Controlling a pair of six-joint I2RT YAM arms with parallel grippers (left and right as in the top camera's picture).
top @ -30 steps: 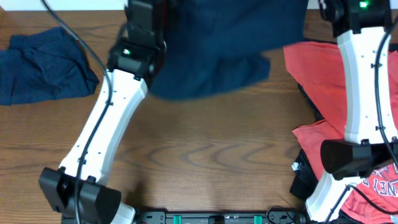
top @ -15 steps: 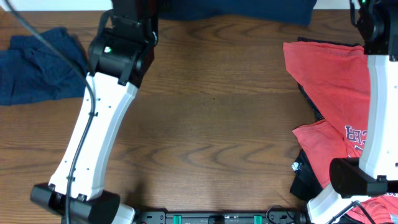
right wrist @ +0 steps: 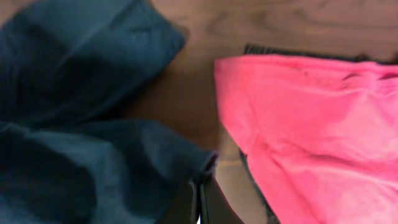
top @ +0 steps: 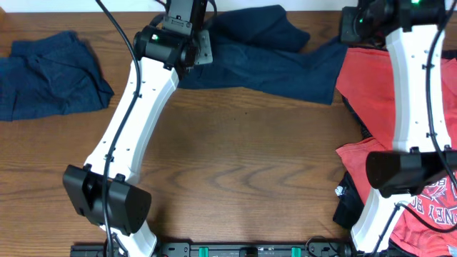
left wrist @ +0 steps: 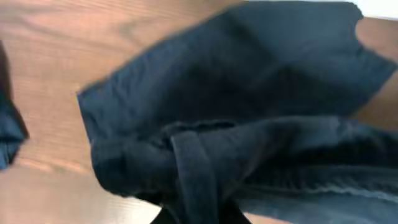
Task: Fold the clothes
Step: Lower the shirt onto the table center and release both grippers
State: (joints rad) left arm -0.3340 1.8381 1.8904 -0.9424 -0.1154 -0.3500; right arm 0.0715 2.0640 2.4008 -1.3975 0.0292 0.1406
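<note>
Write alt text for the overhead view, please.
A navy T-shirt is stretched across the far side of a wooden table between the left arm and right arm. Another navy shirt lies crumpled at left; coral-red shirts are piled at right.

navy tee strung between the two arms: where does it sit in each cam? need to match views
Overhead: the navy T-shirt lies along the top edge, centre to right, its right end beside the coral-red shirt.
Left wrist: it fills most of the frame, bunched at bottom centre.
Right wrist: it takes the left half, with the coral-red shirt on the right.
Shared landmark: the brown wooden table, visible in all three views.
</note>
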